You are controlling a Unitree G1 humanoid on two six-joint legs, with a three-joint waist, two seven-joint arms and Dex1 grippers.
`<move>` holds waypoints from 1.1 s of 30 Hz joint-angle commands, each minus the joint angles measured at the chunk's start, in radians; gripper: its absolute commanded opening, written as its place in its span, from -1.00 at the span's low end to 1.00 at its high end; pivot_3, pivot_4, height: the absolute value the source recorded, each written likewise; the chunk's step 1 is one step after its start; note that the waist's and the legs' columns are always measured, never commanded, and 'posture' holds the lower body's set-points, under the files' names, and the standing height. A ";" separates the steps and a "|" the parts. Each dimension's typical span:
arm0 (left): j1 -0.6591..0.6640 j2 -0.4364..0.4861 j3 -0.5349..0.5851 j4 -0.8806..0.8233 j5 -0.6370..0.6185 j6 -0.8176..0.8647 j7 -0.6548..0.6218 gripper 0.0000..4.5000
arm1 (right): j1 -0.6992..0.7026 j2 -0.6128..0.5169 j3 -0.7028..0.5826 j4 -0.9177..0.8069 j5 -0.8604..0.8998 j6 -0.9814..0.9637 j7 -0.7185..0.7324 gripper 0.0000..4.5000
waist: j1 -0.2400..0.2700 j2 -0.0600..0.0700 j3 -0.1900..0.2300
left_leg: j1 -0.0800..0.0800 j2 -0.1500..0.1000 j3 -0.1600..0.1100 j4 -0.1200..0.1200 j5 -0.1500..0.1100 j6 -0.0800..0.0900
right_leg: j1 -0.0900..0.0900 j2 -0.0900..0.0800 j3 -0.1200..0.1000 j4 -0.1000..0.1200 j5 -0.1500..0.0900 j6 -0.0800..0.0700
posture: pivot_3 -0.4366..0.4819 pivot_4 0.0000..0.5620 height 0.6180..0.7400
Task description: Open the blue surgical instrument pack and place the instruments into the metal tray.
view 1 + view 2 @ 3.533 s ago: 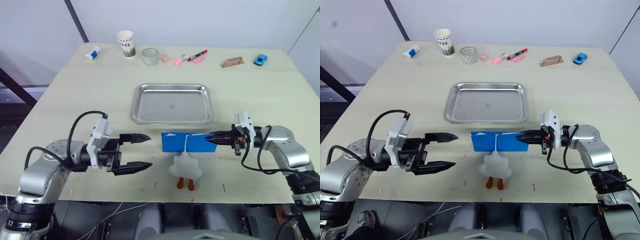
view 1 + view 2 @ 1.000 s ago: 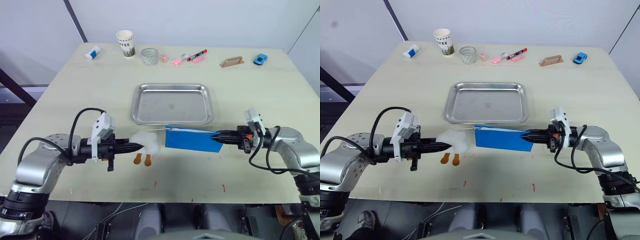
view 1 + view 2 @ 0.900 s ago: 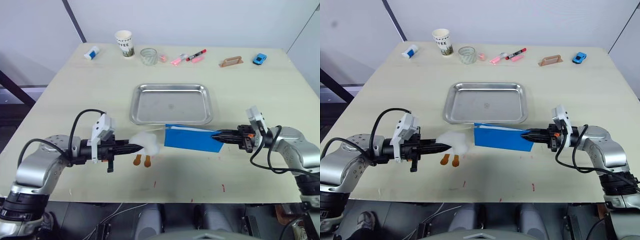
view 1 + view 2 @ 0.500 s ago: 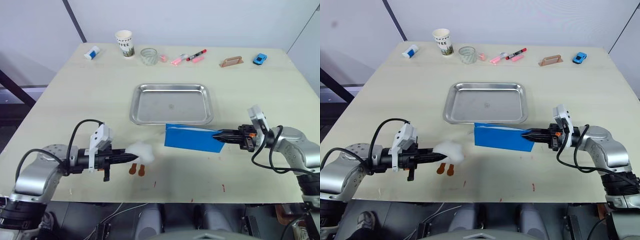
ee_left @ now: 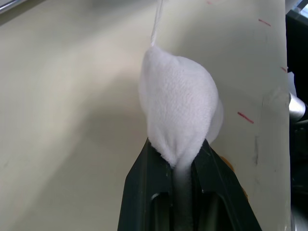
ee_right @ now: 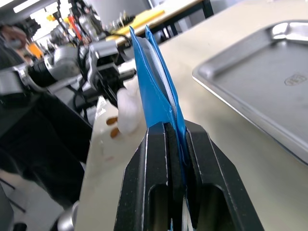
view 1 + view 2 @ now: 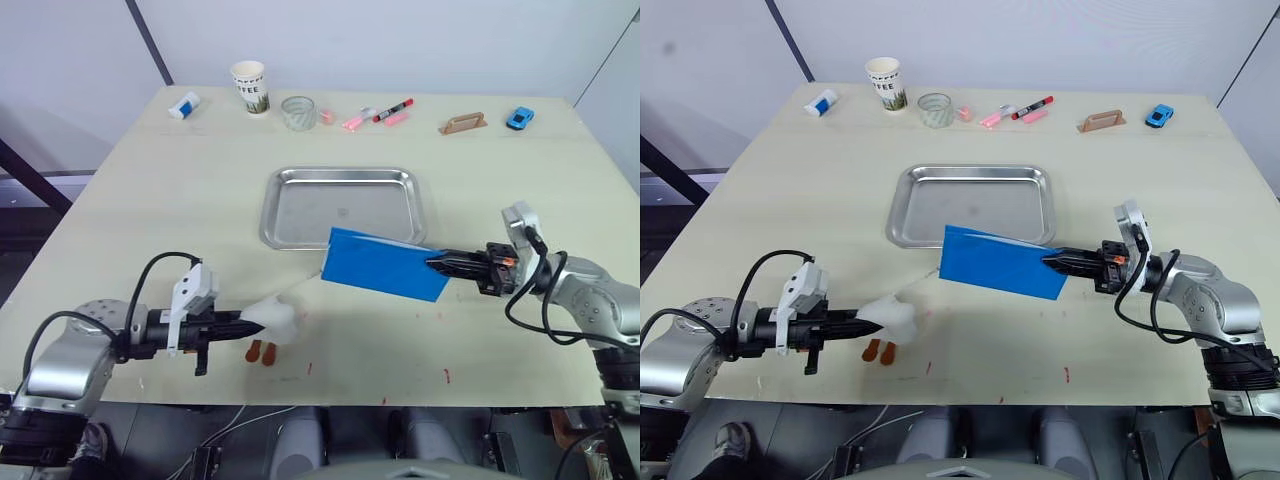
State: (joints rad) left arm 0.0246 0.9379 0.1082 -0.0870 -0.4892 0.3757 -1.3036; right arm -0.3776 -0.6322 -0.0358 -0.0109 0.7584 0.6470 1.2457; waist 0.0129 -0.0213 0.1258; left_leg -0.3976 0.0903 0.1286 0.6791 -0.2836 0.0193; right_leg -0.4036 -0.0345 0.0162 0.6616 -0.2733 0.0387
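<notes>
Blue pack (image 7: 385, 265), one tray (image 7: 344, 206), two pincers clamped

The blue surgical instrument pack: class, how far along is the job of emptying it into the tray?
Done: both grippers have hold. In hand: right gripper lifts the blue pack; left gripper pulls its white fluffy tag. Left: opening it; metal tray holds no instruments.
</notes>
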 commanded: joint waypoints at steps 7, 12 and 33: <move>0.008 0.012 0.025 0.062 0.020 -0.029 -0.006 -1.00 | -0.020 -0.008 -0.043 -0.047 -0.016 -0.049 -0.002 -1.00 | 0.000 0.000 0.000 | 0.000 0.000 0.000 0.000 -0.001 0.001 | 0.000 0.000 0.000 0.000 0.000 0.000 | -0.05 -0.47 1.00; 0.011 0.008 0.025 0.086 0.022 -0.055 -0.014 -1.00 | -0.001 -0.010 -0.004 -0.043 -0.092 -0.112 0.021 -1.00 | 0.000 0.000 0.000 | 0.000 0.000 0.000 0.000 -0.001 0.001 | 0.000 0.000 0.000 0.000 0.000 0.000 | -0.05 -0.47 1.00; 0.083 -0.027 0.019 0.135 0.051 -0.172 0.015 -1.00 | 0.099 -0.010 0.088 -0.061 -0.263 -0.309 0.040 -1.00 | 0.000 0.001 -0.001 | 0.001 0.000 0.001 -0.001 0.000 0.001 | 0.000 0.000 0.000 0.000 0.000 0.000 | -0.05 -0.47 1.00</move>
State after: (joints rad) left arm 0.0775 0.9092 0.1153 0.0122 -0.4724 0.2019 -1.3007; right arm -0.2875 -0.6236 0.0671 -0.0458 0.5087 0.3609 1.2858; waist 0.0124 -0.0205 0.1251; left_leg -0.3968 0.0904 0.1296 0.6783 -0.2840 0.0199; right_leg -0.4039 -0.0345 0.0164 0.6617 -0.2733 0.0386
